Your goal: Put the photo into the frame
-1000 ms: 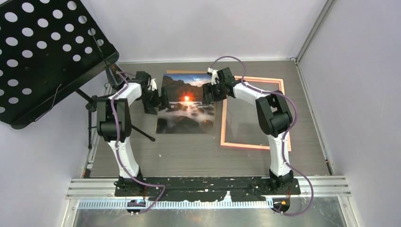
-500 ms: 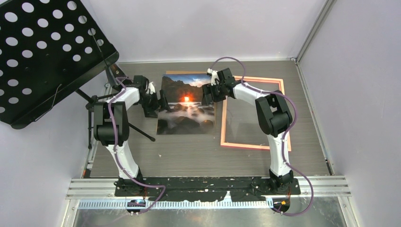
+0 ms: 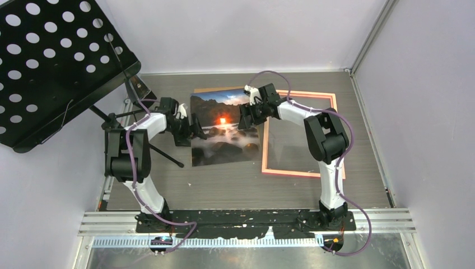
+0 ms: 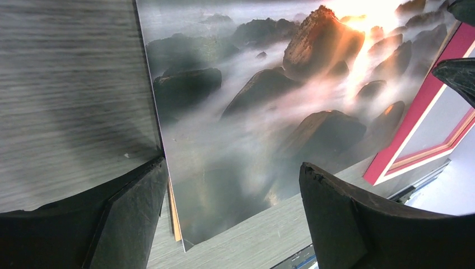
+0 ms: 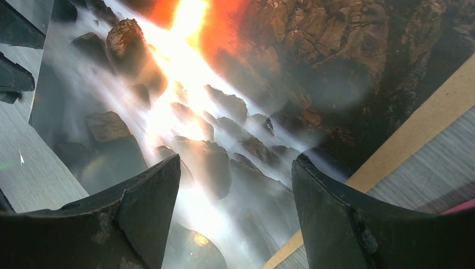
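Covering the brown board (image 5: 431, 117), the photo (image 3: 224, 131) leaves only its edge visible.

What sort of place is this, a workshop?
Probably a robotics lab test cell: two robot arms bolted at the edge of a table, plain walls boxing it in, and a photo and frame as props.

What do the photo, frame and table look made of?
Photo: glossy paper print, going by the sheen across it. Frame: matte pink-orange strips, painted wood or plastic, unclear which. Table: grey wood-grain laminate, likely, by its fine streaks.
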### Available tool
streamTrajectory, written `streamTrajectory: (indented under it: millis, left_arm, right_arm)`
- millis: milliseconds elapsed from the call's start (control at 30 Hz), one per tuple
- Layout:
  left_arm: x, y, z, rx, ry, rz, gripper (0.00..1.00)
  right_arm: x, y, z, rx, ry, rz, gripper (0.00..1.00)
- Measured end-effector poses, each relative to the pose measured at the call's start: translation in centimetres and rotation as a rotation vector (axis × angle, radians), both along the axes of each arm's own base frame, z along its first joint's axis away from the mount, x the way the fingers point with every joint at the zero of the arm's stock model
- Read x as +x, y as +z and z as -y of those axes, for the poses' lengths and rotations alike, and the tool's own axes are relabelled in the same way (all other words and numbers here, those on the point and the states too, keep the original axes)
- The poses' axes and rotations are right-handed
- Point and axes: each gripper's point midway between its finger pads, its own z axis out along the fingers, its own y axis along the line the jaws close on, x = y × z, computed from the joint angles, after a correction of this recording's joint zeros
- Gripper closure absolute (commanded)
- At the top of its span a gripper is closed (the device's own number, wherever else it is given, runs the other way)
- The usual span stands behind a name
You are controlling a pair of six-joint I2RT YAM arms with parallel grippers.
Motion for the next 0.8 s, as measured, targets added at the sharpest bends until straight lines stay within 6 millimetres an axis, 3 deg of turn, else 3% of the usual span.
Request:
streamTrajectory:
  millis: [367, 800]
  left_arm:
    - [-1.3, 0.1, 0.2, 0.019, 0.01, 0.023, 0.07]
    - [-0.3, 0.9, -1.0, 0.076, 0.042, 0.062, 0.04]
  right_arm:
    - [-1.3, 0.2, 1.3, -0.063, 0.013, -0.002, 0.2]
    - [1.7, 2.7, 3.0, -0.129, -0.073, 0.096, 0.2]
